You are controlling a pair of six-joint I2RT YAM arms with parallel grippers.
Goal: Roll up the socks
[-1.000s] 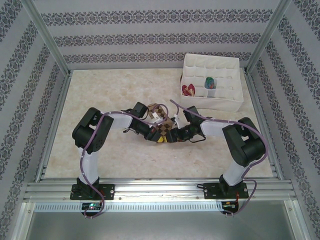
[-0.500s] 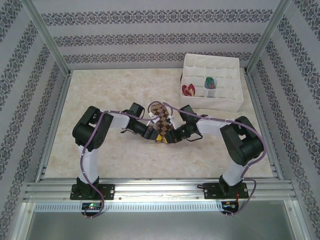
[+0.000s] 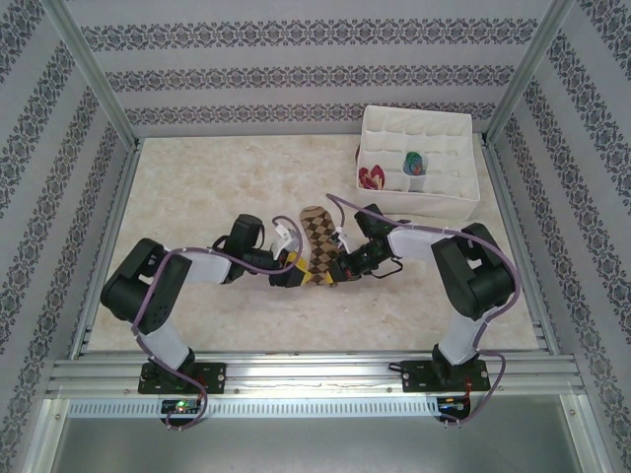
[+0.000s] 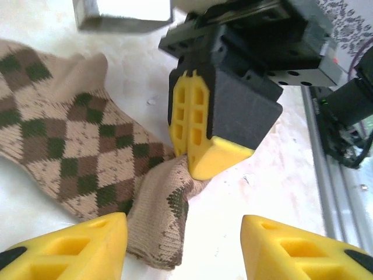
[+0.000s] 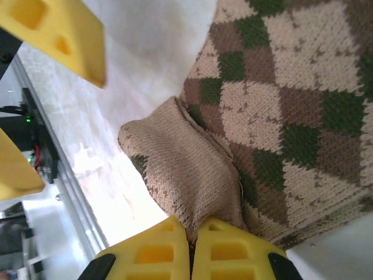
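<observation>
argyle sock [image 3: 316, 236]: lies flat on the marble-patterned table [image 3: 197, 187] between the two grippers, its near end folded over into a brown flap.
right gripper [image 5: 189, 248]: fingers pressed together, pinching the folded edge of the argyle sock.
left gripper [image 4: 183, 251]: jaws spread apart, holding nothing; the sock's folded corner lies just beside one finger.
red sock [image 3: 372, 177]: rolled, in a front compartment of the white organizer box [image 3: 419, 205].
striped sock [image 3: 415, 163]: rolled, in a compartment beside it.
</observation>
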